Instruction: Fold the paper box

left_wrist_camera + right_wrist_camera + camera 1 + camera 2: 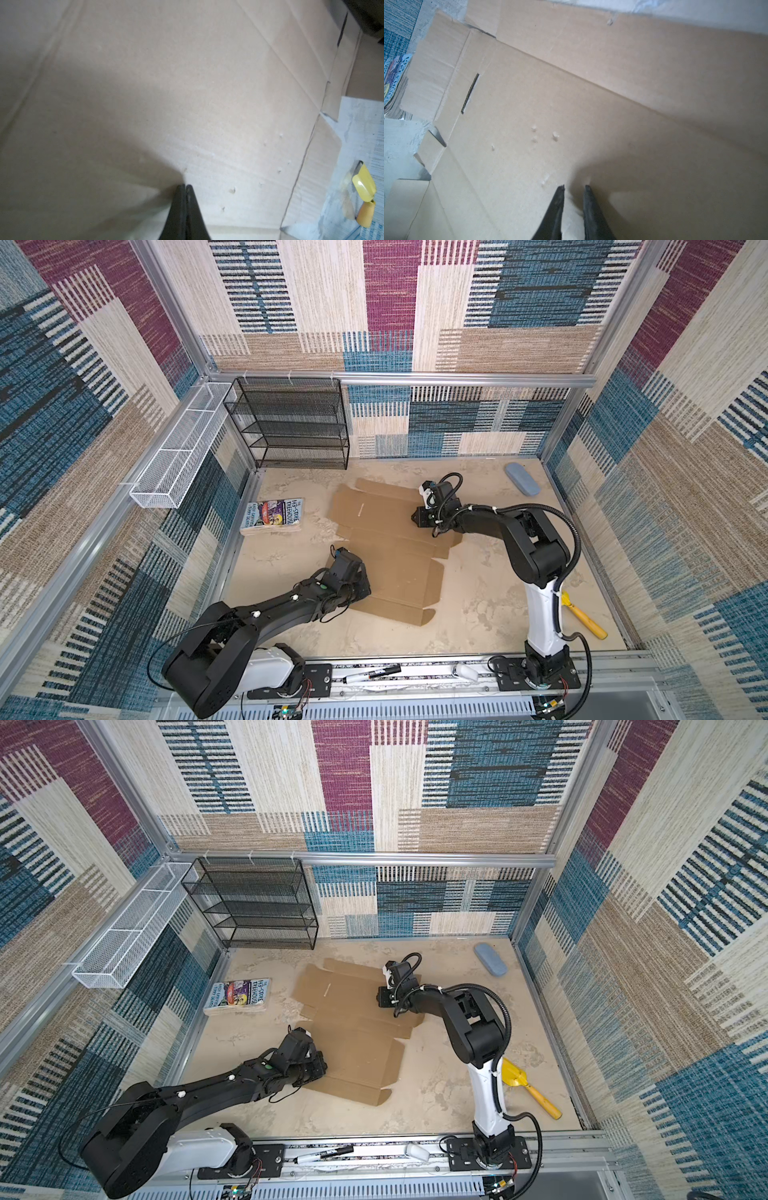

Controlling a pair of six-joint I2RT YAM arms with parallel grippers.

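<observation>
jaws: left gripper clenched empty, right gripper slightly parted, both over the paper box, flat on the table. i judge it light, stiff, bending at scores; i'd grab an edge flap.

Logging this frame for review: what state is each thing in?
paper box: unfolded, lying flat.
left gripper: shut, tips down at the box.
right gripper: slightly open, holding nothing, over the box.
book: closed, lying flat, cover up.
black mesh rack: upright, shelves empty.
blue case: closed.
</observation>
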